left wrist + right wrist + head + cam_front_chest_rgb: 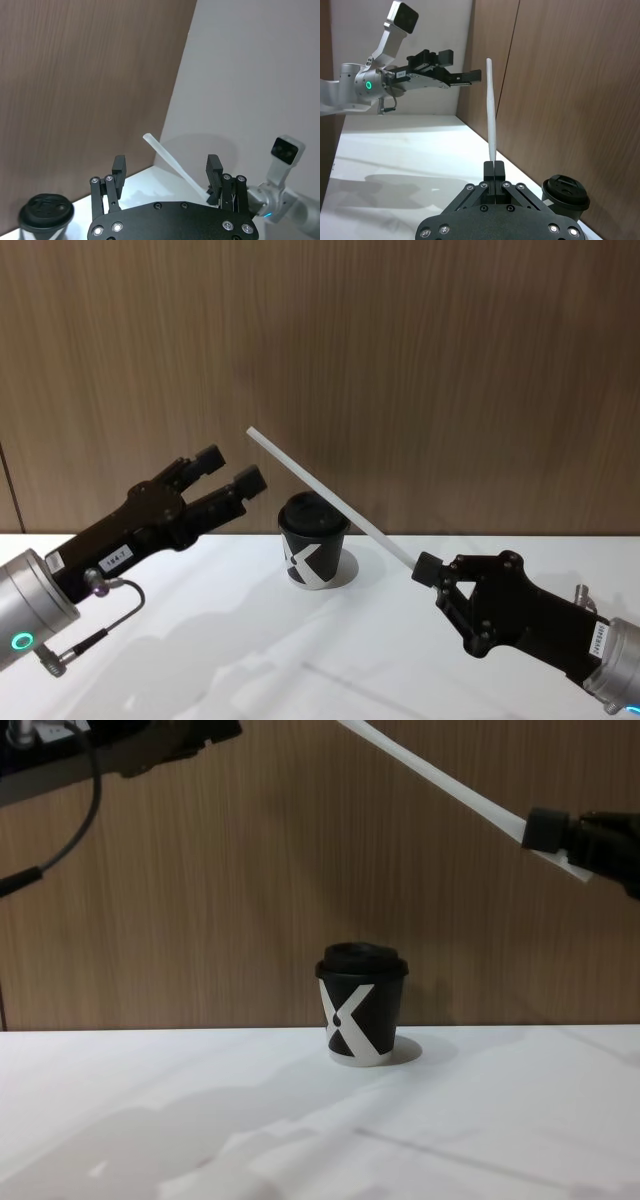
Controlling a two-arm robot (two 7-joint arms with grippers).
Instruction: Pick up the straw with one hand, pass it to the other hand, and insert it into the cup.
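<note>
My right gripper (425, 568) is shut on the lower end of the white straw (330, 495), holding it in the air, slanted up and to the left above the cup (313, 552). The cup is black with a white X pattern and a black lid, and stands upright on the white table (200, 640). My left gripper (232, 468) is open, raised at the left, its fingertips close to the straw's free upper end and apart from it. In the left wrist view the straw (172, 162) runs beyond the spread fingers (119, 167). In the right wrist view the straw (491, 110) rises from my shut gripper (494, 167).
A brown wood-panel wall (450, 360) stands right behind the cup. The white table (150, 1120) stretches in front of the cup (362, 1005) and to both sides. The left arm's black cable (100, 635) hangs near its wrist.
</note>
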